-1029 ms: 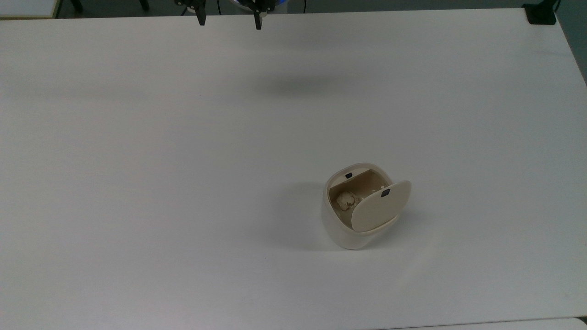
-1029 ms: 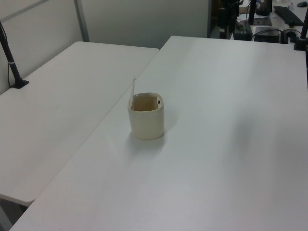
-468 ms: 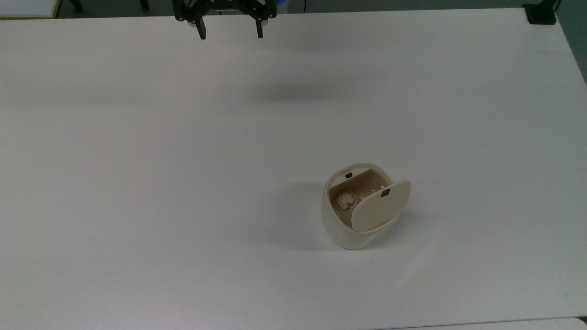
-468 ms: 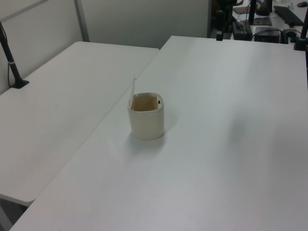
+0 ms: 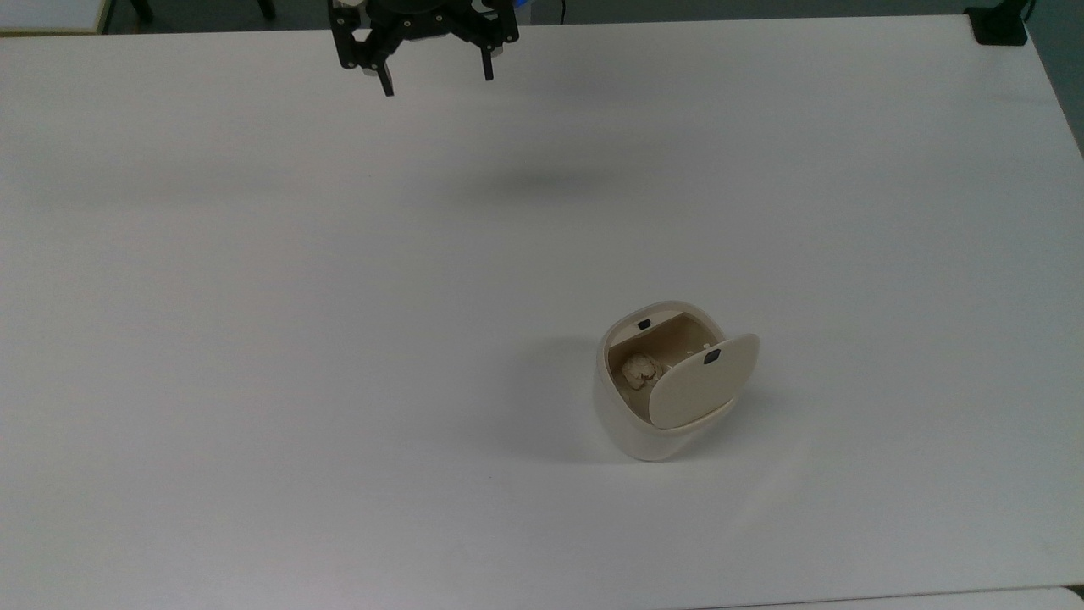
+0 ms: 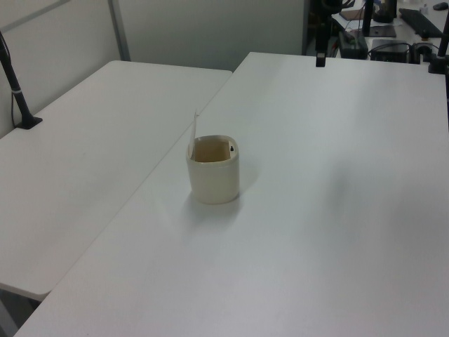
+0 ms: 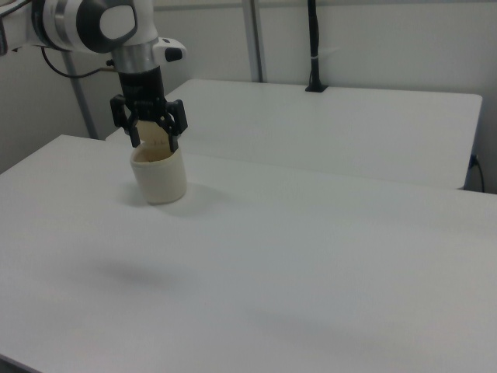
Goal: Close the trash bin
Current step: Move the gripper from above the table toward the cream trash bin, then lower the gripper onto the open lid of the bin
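The cream-white trash bin [image 5: 631,424] stands on the white table [image 5: 254,339], right of centre in the top view. Its flat lid [image 5: 703,381] stands raised on the top view's right side, showing a small black mark. Crumpled paper [image 5: 641,369] lies inside. My gripper [image 5: 438,78] hangs open and holds nothing, high over the table's far edge and well away from the bin. In the left view the bin [image 6: 214,175] sits mid-table with the lid [image 6: 195,130] edge-on, and the gripper [image 6: 320,62] is far behind. In the right view the gripper [image 7: 153,142] overlaps the bin [image 7: 159,183].
A second white table [image 6: 91,147] adjoins on the left view's left, with a black clamped post [image 6: 17,91] on it. A black clamp [image 5: 999,25] sits at the far right corner in the top view. Desks with equipment [image 6: 393,28] stand beyond the table.
My gripper has come further into the top view, moving down the picture toward the bin and staying open. The bin and its lid have not moved.
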`<state>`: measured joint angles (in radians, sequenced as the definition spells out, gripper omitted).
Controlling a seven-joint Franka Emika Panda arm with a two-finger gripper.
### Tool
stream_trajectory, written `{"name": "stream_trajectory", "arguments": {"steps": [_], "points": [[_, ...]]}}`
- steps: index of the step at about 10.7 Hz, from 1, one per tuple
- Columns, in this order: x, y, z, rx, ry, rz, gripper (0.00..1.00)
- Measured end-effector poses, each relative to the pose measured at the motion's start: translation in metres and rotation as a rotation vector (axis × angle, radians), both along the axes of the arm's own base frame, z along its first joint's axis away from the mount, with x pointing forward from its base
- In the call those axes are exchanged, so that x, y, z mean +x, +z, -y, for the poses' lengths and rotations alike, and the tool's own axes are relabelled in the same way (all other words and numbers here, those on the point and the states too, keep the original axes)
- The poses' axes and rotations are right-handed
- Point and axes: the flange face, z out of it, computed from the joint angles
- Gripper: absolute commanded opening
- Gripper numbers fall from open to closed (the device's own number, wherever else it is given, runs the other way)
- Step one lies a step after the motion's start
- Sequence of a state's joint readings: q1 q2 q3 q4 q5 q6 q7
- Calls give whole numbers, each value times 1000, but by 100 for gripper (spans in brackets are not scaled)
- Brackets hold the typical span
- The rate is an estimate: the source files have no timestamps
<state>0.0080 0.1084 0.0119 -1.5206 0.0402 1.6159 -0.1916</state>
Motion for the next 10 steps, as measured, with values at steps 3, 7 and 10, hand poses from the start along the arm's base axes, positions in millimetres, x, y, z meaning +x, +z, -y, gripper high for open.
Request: {"name": "stream_trajectory", "arguments": {"steps": [3,7,10], "points": [[6,-7,-24,35,155,22,0],[55,-37,-95,83,239,246,0],[87,-29,-141,110,263,461,0]]}}
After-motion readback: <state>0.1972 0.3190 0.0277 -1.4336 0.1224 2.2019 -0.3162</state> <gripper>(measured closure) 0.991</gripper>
